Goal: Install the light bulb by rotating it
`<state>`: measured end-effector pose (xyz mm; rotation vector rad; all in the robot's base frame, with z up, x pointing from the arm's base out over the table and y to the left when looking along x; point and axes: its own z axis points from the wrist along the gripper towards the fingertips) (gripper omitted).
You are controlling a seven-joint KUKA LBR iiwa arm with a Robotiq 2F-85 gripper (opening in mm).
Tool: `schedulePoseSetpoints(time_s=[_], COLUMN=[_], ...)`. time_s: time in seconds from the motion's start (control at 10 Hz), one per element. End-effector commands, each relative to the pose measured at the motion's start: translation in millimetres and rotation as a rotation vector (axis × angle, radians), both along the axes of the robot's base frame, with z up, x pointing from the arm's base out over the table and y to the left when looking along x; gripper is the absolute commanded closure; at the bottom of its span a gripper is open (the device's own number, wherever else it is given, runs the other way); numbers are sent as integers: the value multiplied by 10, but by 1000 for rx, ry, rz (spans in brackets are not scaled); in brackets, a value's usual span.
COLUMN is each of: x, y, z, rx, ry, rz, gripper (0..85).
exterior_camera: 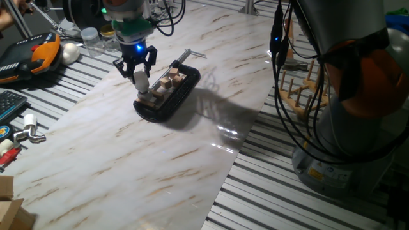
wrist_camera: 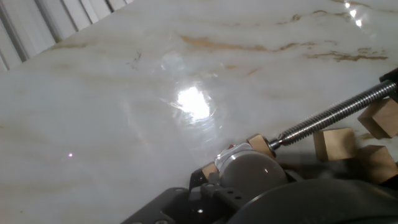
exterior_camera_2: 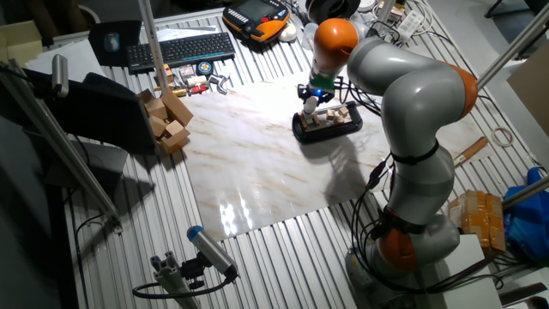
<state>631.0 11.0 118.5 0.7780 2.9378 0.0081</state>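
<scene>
The gripper [exterior_camera: 137, 71] points down over the near-left end of a black C-clamp, its two dark fingers clenched on the light bulb [exterior_camera: 140, 80], a small white frosted globe held upright between them. In the hand view the bulb [wrist_camera: 249, 171] fills the lower middle, just below a small wooden piece at the end of a threaded metal rod [wrist_camera: 336, 113]. The clamp rests on the marble worktop [exterior_camera: 128, 160] around several small wooden blocks [exterior_camera: 167, 83]; their exact count cannot be told, though three show beside the rod in the hand view. One rod lies along the clamp, its handle sticking out at the far end.
</scene>
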Motion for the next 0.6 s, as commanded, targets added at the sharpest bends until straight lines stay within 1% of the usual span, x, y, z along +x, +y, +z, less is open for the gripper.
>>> schedulePoseSetpoints(time_s=[0.0,0.2,0.3,0.5], x=[0,0,-1,-5], y=[0,-1,2,2], z=[1,-5,-16,-25], rx=[1,3,15,18], ry=[-3,-10,-15,-27], rz=[-10,-43,-78,-122], gripper=[850,850,850,850])
